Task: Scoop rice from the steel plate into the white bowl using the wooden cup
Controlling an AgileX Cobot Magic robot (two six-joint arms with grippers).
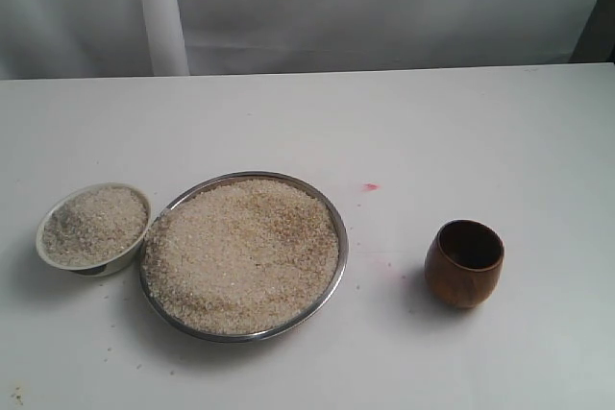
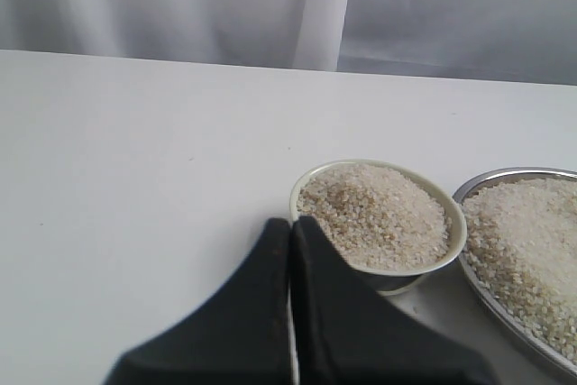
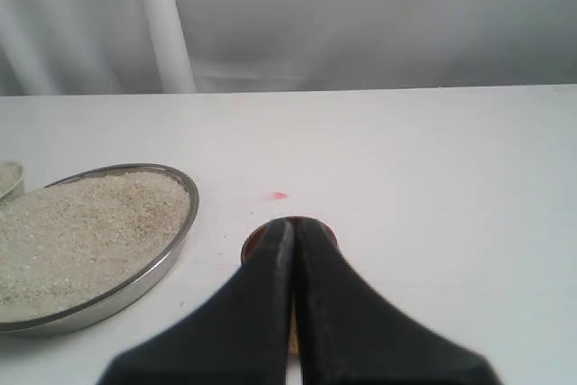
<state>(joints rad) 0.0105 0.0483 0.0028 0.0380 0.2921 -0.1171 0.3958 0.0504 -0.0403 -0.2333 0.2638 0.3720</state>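
The steel plate (image 1: pixel 343 249) lies at the table's centre, heaped with rice (image 1: pixel 242 254). Touching its left edge stands the white bowl (image 1: pixel 115 265), also full of rice. The wooden cup (image 1: pixel 463 276) stands upright and empty to the plate's right. Neither arm shows in the exterior view. In the left wrist view my left gripper (image 2: pixel 290 223) is shut, empty, its tips just short of the white bowl (image 2: pixel 397 275). My right gripper (image 3: pixel 292 223) is shut and empty too; its tips hide most of the wooden cup (image 3: pixel 253 242), which sits beyond them beside the steel plate (image 3: pixel 171 254).
A small red mark (image 1: pixel 371 186) is on the white table between plate and cup. A few stray grains (image 1: pixel 17 395) lie near the front left. A white curtain with a pale post (image 1: pixel 159 12) runs behind the table's far edge.
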